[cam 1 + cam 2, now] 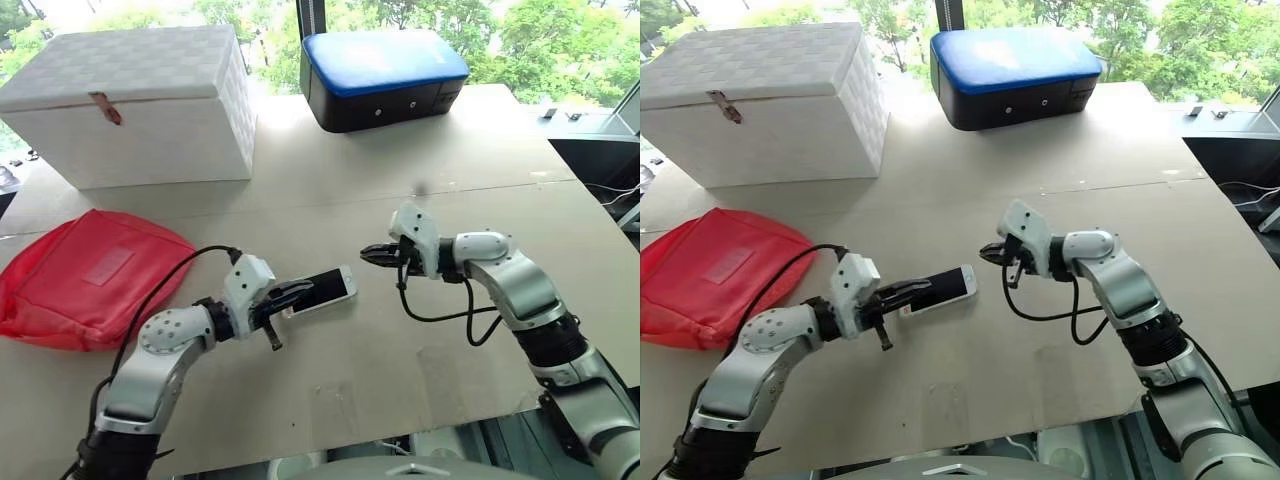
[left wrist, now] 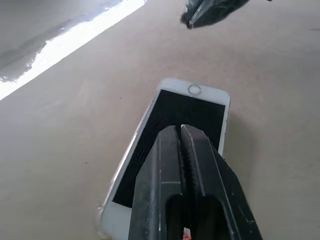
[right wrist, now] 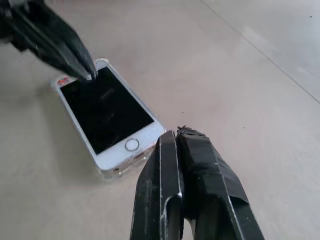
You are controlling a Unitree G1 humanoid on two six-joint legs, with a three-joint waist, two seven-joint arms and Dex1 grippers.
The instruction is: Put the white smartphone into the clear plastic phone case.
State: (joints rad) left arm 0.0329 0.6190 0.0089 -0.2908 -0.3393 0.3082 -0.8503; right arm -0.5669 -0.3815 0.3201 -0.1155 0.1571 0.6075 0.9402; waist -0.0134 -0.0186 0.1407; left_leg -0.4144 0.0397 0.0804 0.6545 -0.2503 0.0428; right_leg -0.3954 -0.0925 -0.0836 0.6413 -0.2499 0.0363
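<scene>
White smartphone [image 3: 107,117] lies screen up on the table [image 1: 330,190] between my arms, and a clear rim around it in the right wrist view suggests it already sits in the clear plastic phone case [image 3: 117,172], though I can't confirm full seating. I'd press evenly on each corner, not the glass centre. Left gripper [image 1: 300,291], pinched shut and empty, rests over the screen; right gripper [image 1: 368,254], also shut and empty, hovers just off the home-button end.

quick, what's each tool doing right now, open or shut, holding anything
Left tool: shut, holding nothing, tips over the phone screen.
Right tool: shut, holding nothing, near the phone's home-button end.
</scene>
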